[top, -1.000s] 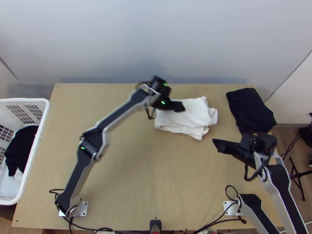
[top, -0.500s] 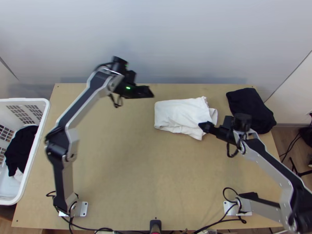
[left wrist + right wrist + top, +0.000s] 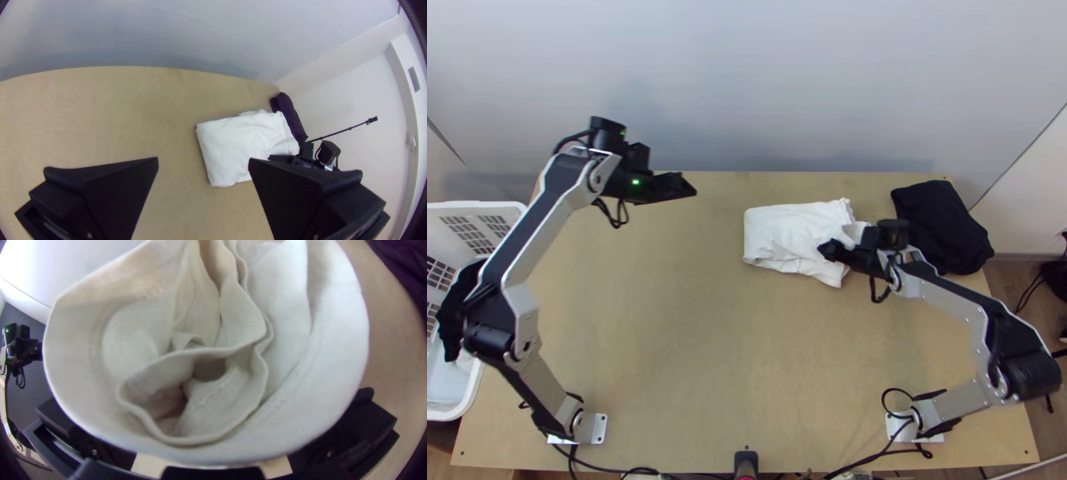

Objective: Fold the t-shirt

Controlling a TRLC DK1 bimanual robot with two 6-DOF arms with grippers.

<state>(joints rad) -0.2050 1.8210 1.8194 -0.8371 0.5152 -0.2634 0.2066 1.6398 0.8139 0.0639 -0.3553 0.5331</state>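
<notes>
The white t-shirt (image 3: 791, 236) lies folded into a compact bundle at the table's back, right of centre, its right end uneven. My right gripper (image 3: 829, 250) is at the shirt's right part. In the right wrist view the layered, curved edges of the shirt (image 3: 311, 373) stand between the wide-apart fingers of my right gripper (image 3: 222, 418), covering their tips. Well left of the shirt, my left gripper (image 3: 685, 189) hangs over the back edge. Its view shows the left gripper (image 3: 203, 161) open and holding nothing, with the shirt (image 3: 235, 146) farther off.
Folded black cloth (image 3: 939, 224) lies at the back right corner, just beyond the right gripper. A white laundry basket (image 3: 475, 392) with dark cloth stands at the table's left side. Bare wood stretches across the middle and front. A wall rises behind the back edge.
The left gripper has moved left, away from above the shirt. My right gripper has come in from the right and front to the shirt's right part. The shirt has barely changed shape.
</notes>
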